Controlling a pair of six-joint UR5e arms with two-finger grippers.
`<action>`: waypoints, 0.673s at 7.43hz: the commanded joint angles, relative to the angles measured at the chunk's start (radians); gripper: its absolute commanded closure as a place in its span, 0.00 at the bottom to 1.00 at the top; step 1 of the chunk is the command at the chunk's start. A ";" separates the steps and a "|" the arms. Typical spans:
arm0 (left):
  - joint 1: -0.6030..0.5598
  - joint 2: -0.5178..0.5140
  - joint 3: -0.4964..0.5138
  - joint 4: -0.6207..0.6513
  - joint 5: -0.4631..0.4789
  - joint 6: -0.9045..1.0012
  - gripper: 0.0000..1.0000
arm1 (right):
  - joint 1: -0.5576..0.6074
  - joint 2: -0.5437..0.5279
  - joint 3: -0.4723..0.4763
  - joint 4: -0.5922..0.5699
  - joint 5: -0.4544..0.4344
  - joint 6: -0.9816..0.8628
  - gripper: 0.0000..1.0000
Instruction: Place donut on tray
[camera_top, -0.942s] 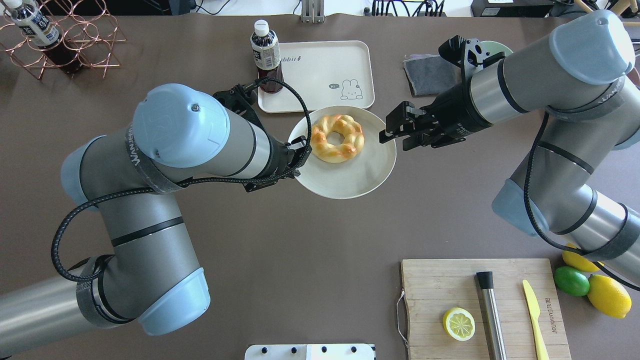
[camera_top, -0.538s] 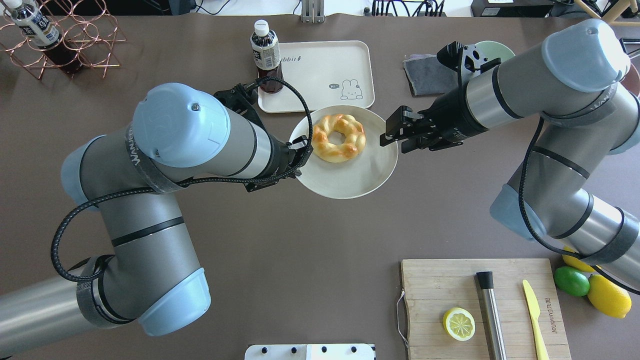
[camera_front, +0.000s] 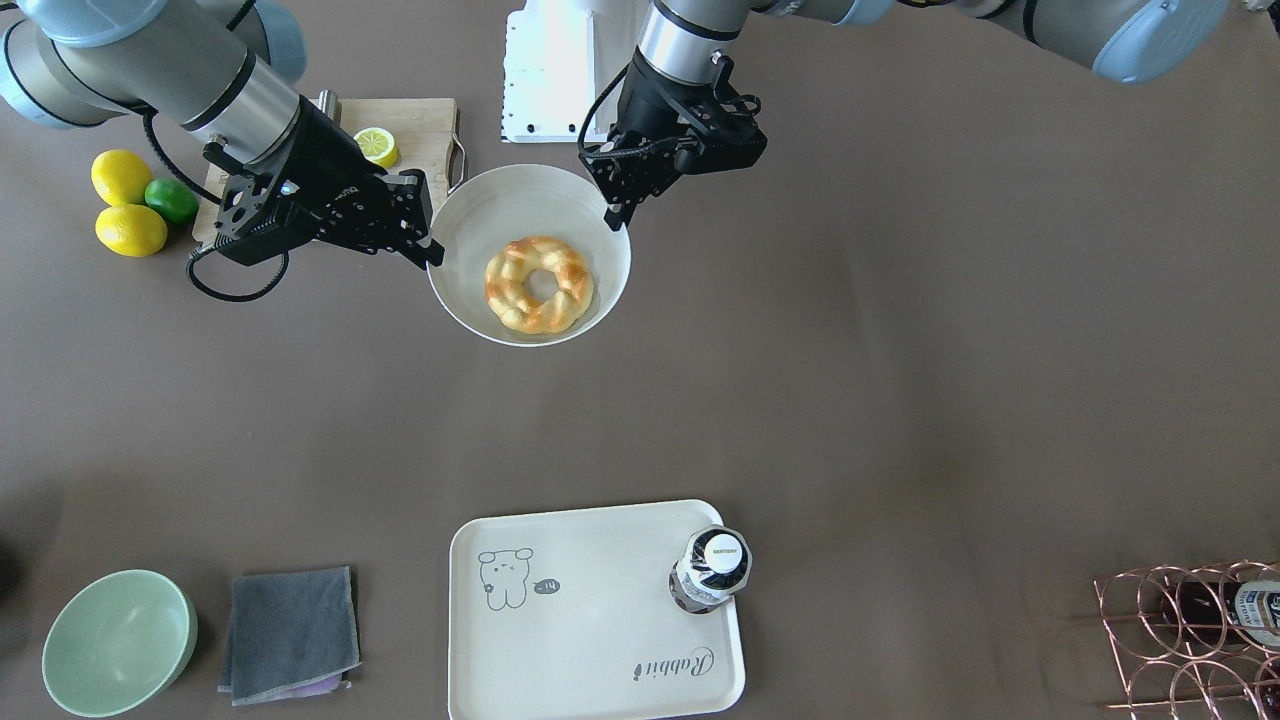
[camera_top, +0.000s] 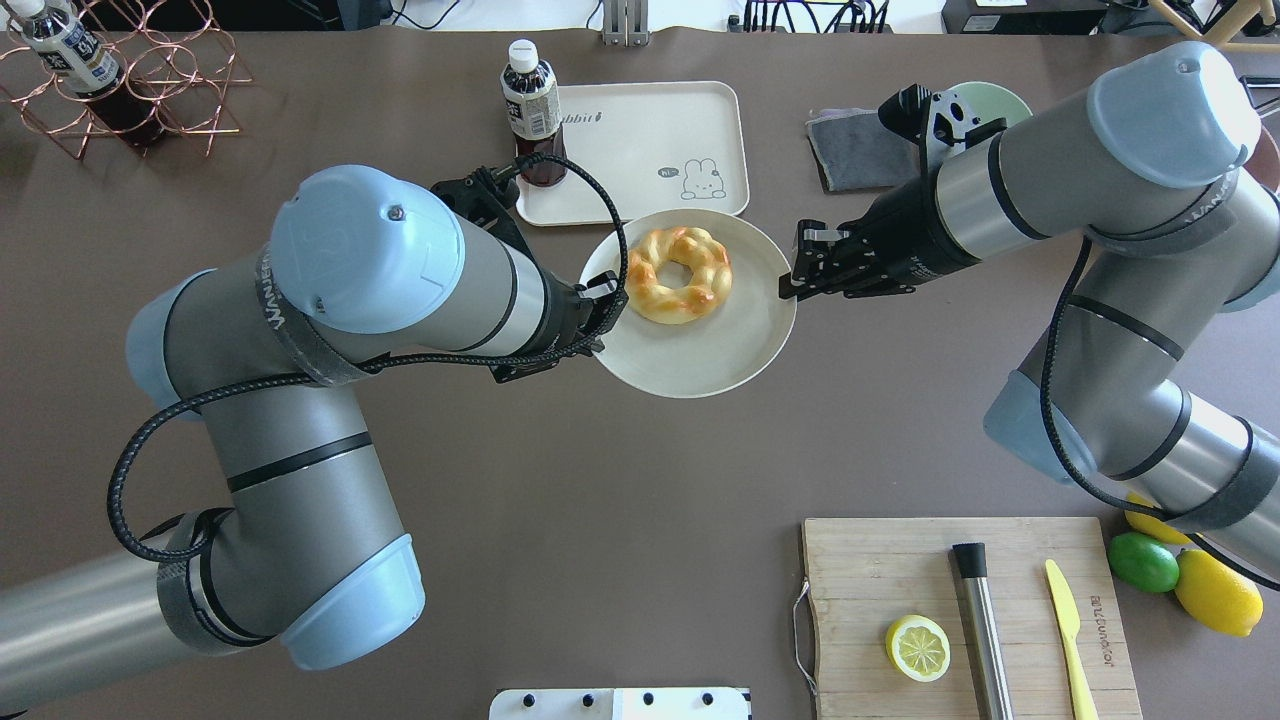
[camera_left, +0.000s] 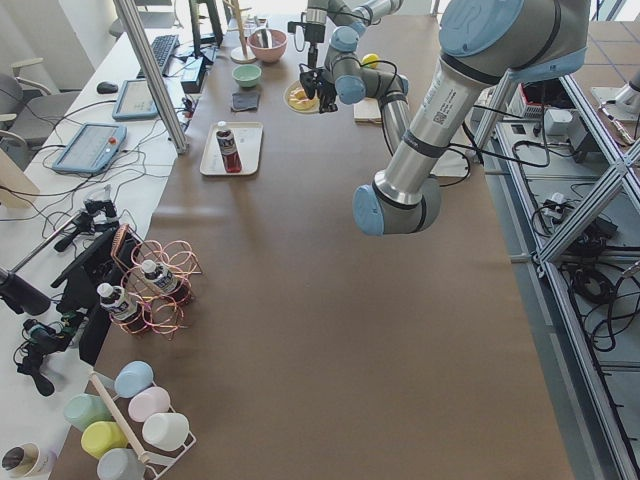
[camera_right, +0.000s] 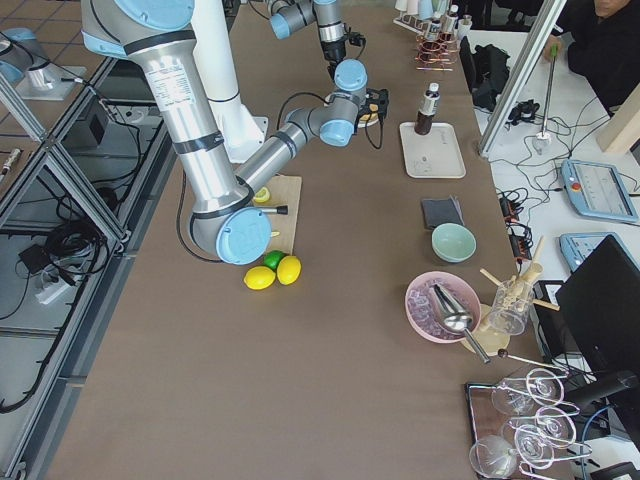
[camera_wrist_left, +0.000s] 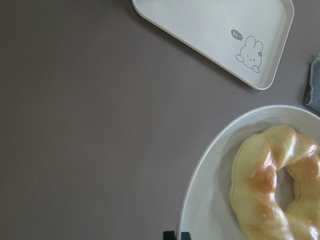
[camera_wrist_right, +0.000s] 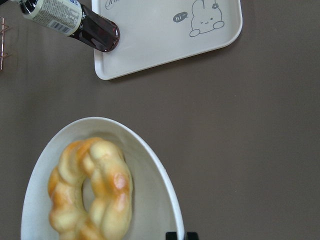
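Overhead: donut (camera_top: 679, 275), plate (camera_top: 722, 352) seemingly between jaws

The donut (camera_top: 708, 285) looks glossy and smooth, the plate (camera_top: 720, 350) matt, the tray (camera_top: 640, 140) matt, perhaps plastic.

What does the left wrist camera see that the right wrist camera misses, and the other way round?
Only the left wrist camera catches a corner of the grey cloth. Only the right wrist camera catches the dark bottle on the tray. Both show the donut on its white plate and the tray's cartoon drawing.
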 joint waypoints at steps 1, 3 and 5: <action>0.000 -0.002 -0.002 0.000 -0.001 0.003 1.00 | -0.002 0.000 -0.002 0.000 -0.035 0.000 1.00; 0.000 0.000 -0.003 -0.001 -0.001 0.001 1.00 | -0.010 0.009 -0.005 0.000 -0.041 0.000 1.00; 0.000 0.001 0.002 -0.003 0.004 0.001 0.02 | -0.036 0.012 -0.008 -0.003 -0.098 -0.001 1.00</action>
